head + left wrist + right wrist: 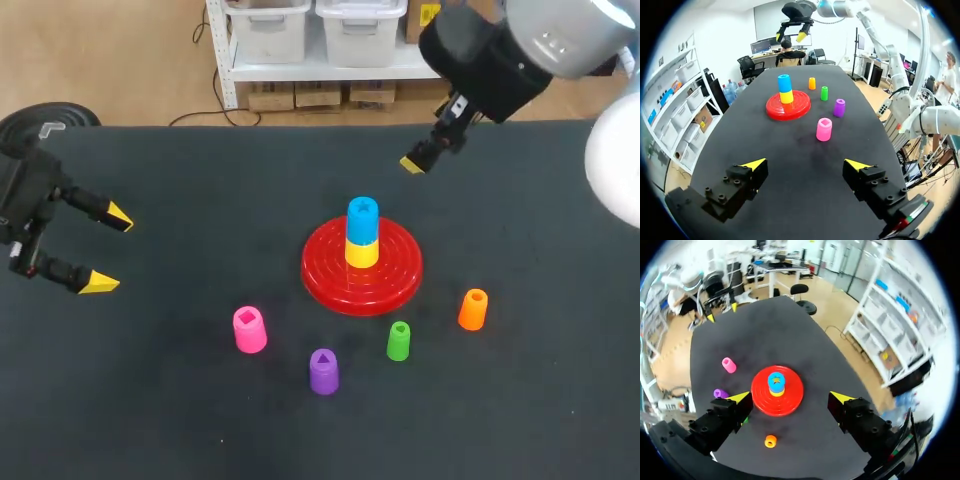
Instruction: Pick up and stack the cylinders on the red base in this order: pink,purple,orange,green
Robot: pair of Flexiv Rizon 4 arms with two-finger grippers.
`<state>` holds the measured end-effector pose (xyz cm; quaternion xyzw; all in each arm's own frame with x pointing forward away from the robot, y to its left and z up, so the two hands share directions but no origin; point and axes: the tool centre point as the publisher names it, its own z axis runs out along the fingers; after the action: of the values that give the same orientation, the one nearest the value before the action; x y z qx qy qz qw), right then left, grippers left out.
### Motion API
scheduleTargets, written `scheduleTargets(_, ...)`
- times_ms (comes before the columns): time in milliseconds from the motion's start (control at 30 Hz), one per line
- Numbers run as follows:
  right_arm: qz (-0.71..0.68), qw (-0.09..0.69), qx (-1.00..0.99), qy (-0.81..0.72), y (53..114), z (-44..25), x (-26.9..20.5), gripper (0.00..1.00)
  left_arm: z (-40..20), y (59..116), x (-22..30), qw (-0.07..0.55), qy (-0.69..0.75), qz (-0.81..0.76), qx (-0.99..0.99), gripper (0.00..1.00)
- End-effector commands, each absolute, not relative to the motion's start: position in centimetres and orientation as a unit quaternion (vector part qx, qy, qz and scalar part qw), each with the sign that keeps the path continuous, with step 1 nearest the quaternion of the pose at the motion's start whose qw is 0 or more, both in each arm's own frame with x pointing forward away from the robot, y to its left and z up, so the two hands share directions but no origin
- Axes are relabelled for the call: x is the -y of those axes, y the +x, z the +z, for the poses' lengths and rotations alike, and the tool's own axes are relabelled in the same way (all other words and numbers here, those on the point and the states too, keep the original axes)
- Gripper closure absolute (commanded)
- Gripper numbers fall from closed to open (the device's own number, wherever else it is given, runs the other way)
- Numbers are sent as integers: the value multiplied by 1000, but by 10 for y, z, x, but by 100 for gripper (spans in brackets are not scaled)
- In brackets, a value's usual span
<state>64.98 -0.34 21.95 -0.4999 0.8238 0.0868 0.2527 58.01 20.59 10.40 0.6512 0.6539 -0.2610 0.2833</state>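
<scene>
Left hand [806,164] spread, empty, well left of red base [362,270]. Right hand [790,397] spread, empty. Pink cylinder [249,329] upright on worktop [150,420].

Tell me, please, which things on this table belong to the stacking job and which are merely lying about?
For the job: red base, pink cylinder, purple cylinder, orange cylinder, green cylinder.
Not in the job: yellow cylinder, blue cylinder, both stacked on the base.

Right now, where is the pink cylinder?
In the head view the pink cylinder stands left of the red base and nearer the robot, untouched. Its nearest neighbour is the purple cylinder, to its right.
</scene>
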Motion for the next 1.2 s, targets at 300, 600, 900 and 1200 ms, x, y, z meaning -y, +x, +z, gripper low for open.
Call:
scheduleTargets(300,68,162,-705,-687,617,204,-103,0,103,580,-206,285,651,-260,-653,0)
scheduleTargets(600,92,98,-657,-741,589,160,-148,0,103,580,-206,285,651,-260,-653,0)
scheduleTargets(900,109,96,-656,-741,585,157,-151,0,103,580,-206,285,651,-260,-653,0)
scheduleTargets(1200,88,79,-644,-756,577,152,-167,0,103,580,-206,285,651,-260,-653,0)
